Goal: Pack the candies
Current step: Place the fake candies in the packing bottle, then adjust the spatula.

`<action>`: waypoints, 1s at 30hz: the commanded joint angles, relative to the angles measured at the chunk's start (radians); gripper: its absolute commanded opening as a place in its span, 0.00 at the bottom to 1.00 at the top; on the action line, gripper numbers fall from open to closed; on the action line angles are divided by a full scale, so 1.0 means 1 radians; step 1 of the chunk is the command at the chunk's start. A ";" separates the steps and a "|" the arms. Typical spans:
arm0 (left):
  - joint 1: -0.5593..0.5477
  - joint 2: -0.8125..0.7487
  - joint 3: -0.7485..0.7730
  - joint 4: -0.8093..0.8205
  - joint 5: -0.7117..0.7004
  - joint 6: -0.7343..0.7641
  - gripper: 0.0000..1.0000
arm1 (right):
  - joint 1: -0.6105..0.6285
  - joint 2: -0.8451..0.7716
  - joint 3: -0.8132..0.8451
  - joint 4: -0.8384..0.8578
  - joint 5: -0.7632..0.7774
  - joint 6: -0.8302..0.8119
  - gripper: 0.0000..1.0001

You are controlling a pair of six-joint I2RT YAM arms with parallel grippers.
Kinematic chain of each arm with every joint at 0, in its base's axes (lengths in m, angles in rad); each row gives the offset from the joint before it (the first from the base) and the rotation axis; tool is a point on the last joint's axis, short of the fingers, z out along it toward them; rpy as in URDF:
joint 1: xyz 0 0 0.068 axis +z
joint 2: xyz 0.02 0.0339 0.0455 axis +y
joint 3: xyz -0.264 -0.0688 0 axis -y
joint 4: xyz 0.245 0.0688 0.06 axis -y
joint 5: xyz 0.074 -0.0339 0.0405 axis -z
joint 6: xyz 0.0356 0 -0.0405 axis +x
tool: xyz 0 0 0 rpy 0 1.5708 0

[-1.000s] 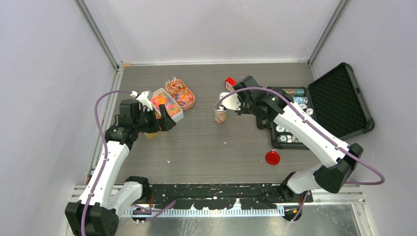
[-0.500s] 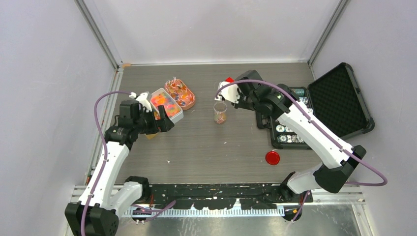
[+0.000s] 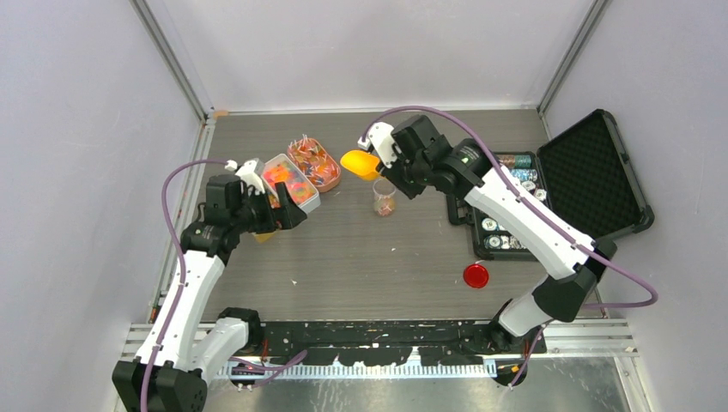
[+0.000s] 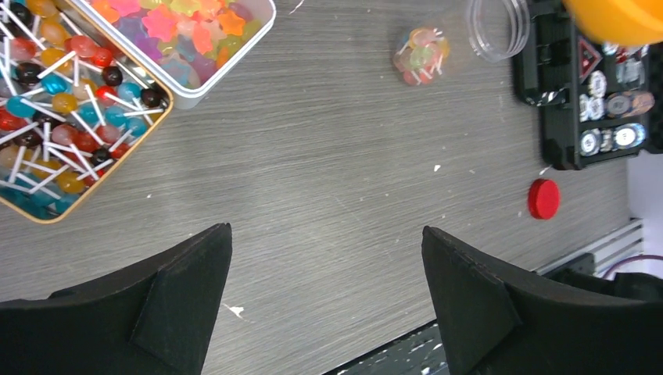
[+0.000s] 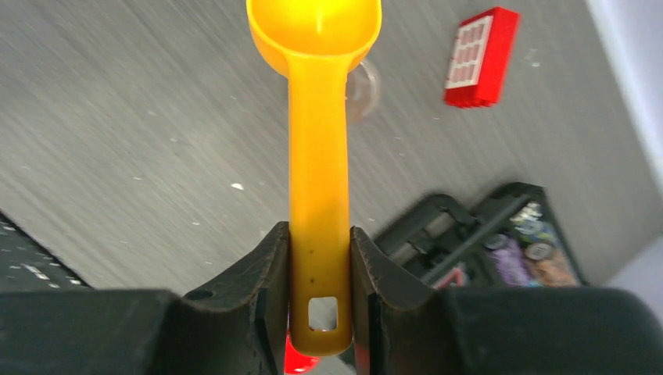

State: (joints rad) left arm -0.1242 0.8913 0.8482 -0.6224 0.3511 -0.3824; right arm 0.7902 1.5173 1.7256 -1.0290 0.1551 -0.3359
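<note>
Candies (image 4: 195, 31) mostly lie in the white rectangular tub (image 4: 188, 98) of star gummies and two lollipop tins, just ahead of my left gripper (image 4: 324, 242), whose fingers are spread wide and empty. Only a small heap sits in the clear plastic jar (image 3: 384, 199), so I judge packing barely begun. My right gripper (image 5: 319, 258) pinches the yellow plastic scoop (image 5: 317, 117) by its handle. The bowl looks empty and hangs just beside the jar. The orange oval lollipop tin (image 4: 117, 162), red striped box (image 5: 478, 56) and open black chip case (image 3: 592, 176) flank the route, and the round red lid (image 3: 476, 275) lies well apart.

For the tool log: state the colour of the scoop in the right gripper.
Plain yellow-orange scoop, clearest in the right wrist view, held by the right gripper.
</note>
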 commanded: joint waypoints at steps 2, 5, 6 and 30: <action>-0.003 -0.008 0.091 0.074 0.045 -0.120 0.90 | 0.031 0.049 0.068 0.079 -0.132 0.250 0.00; -0.003 0.036 0.147 0.088 0.037 -0.134 0.87 | 0.052 0.098 0.109 0.074 -0.200 0.316 0.00; -0.003 0.052 0.166 0.089 0.029 -0.133 0.87 | 0.060 0.116 0.128 0.069 -0.205 0.330 0.00; 0.000 0.302 0.196 0.119 -0.063 -0.147 0.76 | 0.085 0.072 0.045 0.360 -0.260 0.405 0.00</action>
State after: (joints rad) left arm -0.1242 1.1992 1.0500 -0.5323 0.3126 -0.5426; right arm 0.8749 1.6581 1.7882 -0.8482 -0.1184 0.0223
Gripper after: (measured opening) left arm 0.763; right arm 0.334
